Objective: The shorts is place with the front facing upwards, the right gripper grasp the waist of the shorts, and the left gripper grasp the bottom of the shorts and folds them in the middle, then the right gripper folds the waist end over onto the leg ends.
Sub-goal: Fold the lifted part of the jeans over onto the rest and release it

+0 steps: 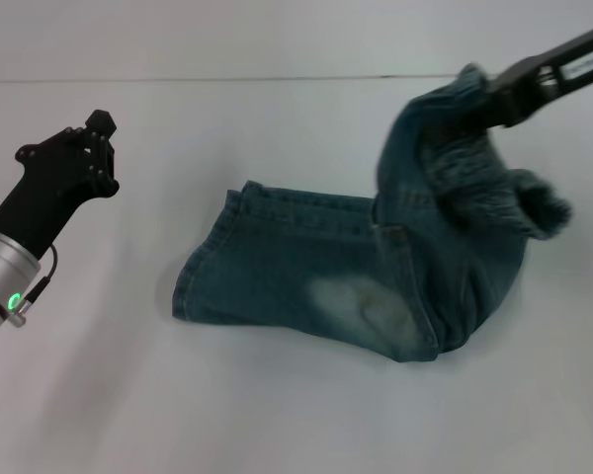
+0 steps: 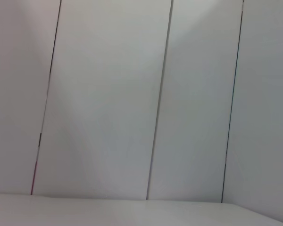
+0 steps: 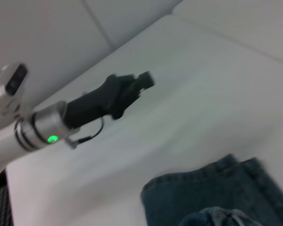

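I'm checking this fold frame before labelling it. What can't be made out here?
- Right gripper, head view: fingertips buried in the waist; arm cut by the edge.
- Left gripper: finger gap unreadable in head and right wrist views.
- Left wrist view: only wall panels.

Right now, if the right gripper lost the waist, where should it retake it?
On the ruffled waist band, from above on the robot's right. The right gripper holds it lifted there while the leg ends lie flat toward the left gripper, which is clear.
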